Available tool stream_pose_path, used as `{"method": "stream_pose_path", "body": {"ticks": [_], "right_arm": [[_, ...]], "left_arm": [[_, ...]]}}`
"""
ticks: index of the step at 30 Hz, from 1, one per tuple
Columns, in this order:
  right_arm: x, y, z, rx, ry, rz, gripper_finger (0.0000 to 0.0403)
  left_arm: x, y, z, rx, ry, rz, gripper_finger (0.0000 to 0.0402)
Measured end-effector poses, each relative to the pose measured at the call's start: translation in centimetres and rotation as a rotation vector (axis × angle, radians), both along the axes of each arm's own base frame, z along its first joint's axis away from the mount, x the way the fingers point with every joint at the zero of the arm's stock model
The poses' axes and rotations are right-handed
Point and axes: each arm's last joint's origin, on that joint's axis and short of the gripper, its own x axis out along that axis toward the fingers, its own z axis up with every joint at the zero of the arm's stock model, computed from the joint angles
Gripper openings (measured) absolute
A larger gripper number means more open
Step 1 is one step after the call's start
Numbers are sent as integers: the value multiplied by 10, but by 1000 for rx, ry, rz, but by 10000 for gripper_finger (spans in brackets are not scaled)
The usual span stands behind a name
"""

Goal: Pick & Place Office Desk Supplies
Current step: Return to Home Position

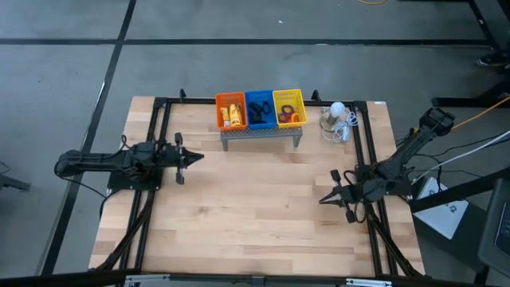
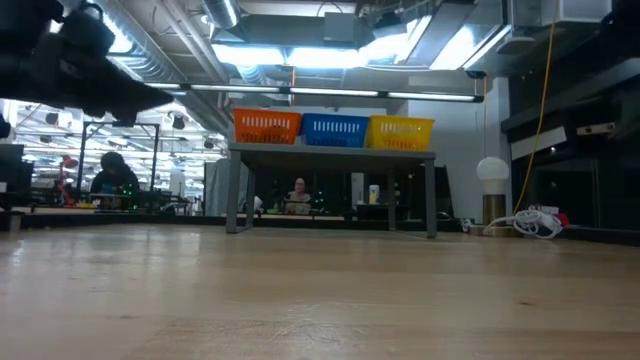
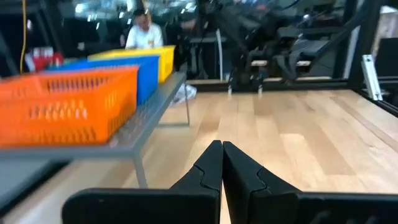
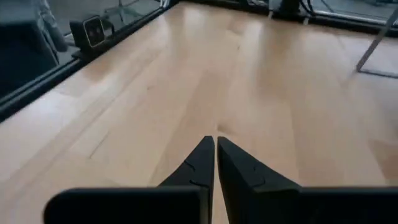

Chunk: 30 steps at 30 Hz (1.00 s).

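- Logging a pale wooden bench (image 1: pixel 255 215) inside a black frame, with grey concrete floor around it and a lit workshop room showing beyond in the low view.
- Noting a grey perforated shelf (image 1: pixel 261 135) standing at the bench's far edge and carrying three bins side by side: orange bin (image 1: pixel 231 102), blue bin (image 1: pixel 259 97), yellow bin (image 1: pixel 288 96).
- Finding yellow-orange packets (image 1: pixel 233 116) lying in the orange bin, black clips (image 1: pixel 258 109) in the blue bin, orange and purple loops (image 1: pixel 289 119) in the yellow bin.
- Noting a white bulb (image 1: pixel 337 109) with its cord (image 1: pixel 343 131) resting on the bench just beside the shelf, at the yellow-bin end.
- Recording the left gripper (image 1: pixel 199 156) hanging above the bench's left side, near the shelf's orange-bin end, pointing toward the centre; fingers pressed together, holding nothing.
- Recording the right gripper (image 1: pixel 322 199) hanging above the bench's right side, nearer the front edge, pointing toward the centre; fingers pressed together, likewise holding nothing.
- Spotting a person (image 2: pixel 110 178) sitting at a desk far back in the room.
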Motion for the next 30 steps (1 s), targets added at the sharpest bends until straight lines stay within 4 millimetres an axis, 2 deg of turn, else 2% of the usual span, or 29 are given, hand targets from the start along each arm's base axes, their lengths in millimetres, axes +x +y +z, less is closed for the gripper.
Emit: {"method": "stream_pose_path", "body": {"ticks": [3,5,9,12,14,16,19,21,23,30], "right_arm": [[1,4,6,76,-30,85,22],[0,11,16,128,-97,267,23],[-7,21,32,141,-286,758,22],[-10,21,28,140,-243,898,23],[-10,19,27,142,-216,892,23],[-8,16,27,150,-206,810,23],[-5,9,35,177,-269,614,23],[-3,4,40,197,-310,456,23],[-2,1,41,179,-330,371,23],[-2,0,40,72,-365,358,23]], "left_arm": [[3,2,-5,-72,40,24,6],[5,4,-8,-83,76,37,6],[7,8,-13,-115,117,92,6],[7,11,-14,-193,108,167,6],[7,12,-14,-255,89,203,6],[7,13,-14,-274,83,220,6],[6,17,-14,-118,117,279,6],[6,17,-14,-150,106,283,6],[6,17,-14,-193,95,269,6],[6,17,-14,-87,131,258,6]]}}
